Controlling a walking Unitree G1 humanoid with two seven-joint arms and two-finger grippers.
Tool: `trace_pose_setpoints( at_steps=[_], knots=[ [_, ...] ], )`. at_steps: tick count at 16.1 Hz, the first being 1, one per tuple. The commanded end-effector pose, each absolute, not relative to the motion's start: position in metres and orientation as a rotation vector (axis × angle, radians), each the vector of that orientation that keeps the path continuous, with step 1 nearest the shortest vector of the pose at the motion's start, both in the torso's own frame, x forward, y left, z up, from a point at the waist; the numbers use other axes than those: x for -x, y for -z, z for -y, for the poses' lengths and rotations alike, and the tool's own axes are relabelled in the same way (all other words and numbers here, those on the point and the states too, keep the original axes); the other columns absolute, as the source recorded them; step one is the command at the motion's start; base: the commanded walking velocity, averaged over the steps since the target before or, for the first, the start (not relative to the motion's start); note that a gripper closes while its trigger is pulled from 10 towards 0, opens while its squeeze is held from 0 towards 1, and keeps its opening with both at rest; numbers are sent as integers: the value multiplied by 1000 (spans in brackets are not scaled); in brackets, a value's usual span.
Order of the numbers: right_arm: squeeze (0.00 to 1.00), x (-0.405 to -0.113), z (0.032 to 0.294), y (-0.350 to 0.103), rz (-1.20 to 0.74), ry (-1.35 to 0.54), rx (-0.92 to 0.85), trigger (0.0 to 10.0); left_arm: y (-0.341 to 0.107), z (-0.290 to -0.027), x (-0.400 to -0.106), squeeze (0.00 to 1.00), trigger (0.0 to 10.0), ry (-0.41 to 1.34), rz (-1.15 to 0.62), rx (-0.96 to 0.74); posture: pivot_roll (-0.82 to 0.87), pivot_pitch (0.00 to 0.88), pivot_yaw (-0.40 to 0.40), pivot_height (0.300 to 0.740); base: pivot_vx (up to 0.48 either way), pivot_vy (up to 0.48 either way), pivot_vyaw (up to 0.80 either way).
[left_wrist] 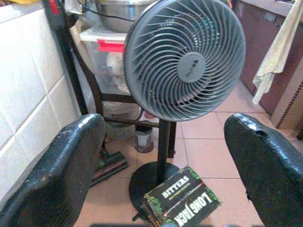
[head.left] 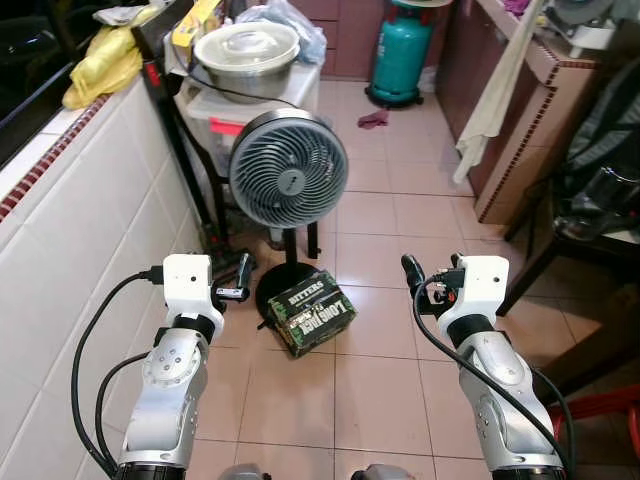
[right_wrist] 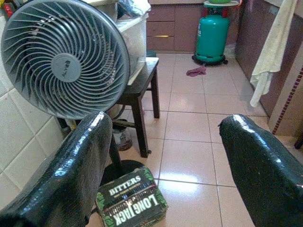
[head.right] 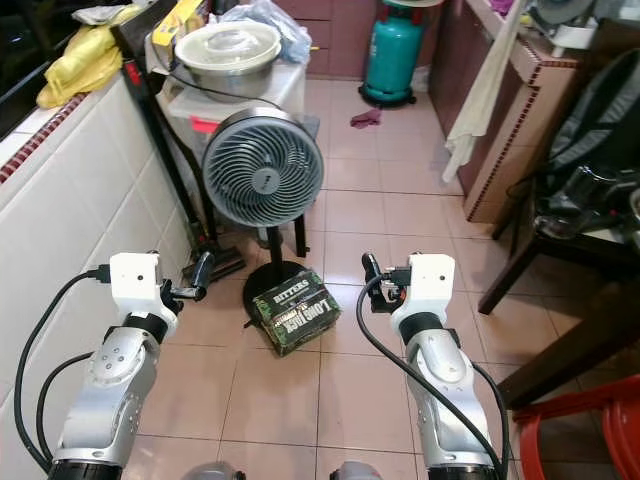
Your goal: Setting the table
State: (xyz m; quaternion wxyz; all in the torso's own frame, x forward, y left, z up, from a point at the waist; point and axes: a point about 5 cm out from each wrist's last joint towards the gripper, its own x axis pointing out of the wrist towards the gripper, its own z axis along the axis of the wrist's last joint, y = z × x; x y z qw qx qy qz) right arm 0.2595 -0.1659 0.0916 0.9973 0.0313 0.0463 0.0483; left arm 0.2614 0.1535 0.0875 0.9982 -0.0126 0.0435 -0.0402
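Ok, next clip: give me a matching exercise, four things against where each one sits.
Things:
1. fan
2. box
3. gas cylinder
4. yellow cloth

Places:
A. on the ledge above the white tiled wall, at the robot's left
B. on the floor at the far end, by the brown cabinets
C. on the floor against the fan's round base
D. on a black pole in front of the stand that holds a metal bowl

Pairs: 1-D, 2-C, 3-B, 4-A
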Motion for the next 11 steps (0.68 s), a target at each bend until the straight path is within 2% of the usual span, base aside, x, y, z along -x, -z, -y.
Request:
trace_pose_setpoints(
  at_steps=[1,11],
  knots=[
    [0,-259,167,-93,-93,-99,-64,10000,-87,-154,-263,0,10000,76,-88,32,-39,21,24,740,0,0,0],
    [0,-260,165,-93,-89,-119,-71,10000,-88,-151,-263,0,10000,86,-78,49,-44,23,24,740,0,0,0]
  ],
)
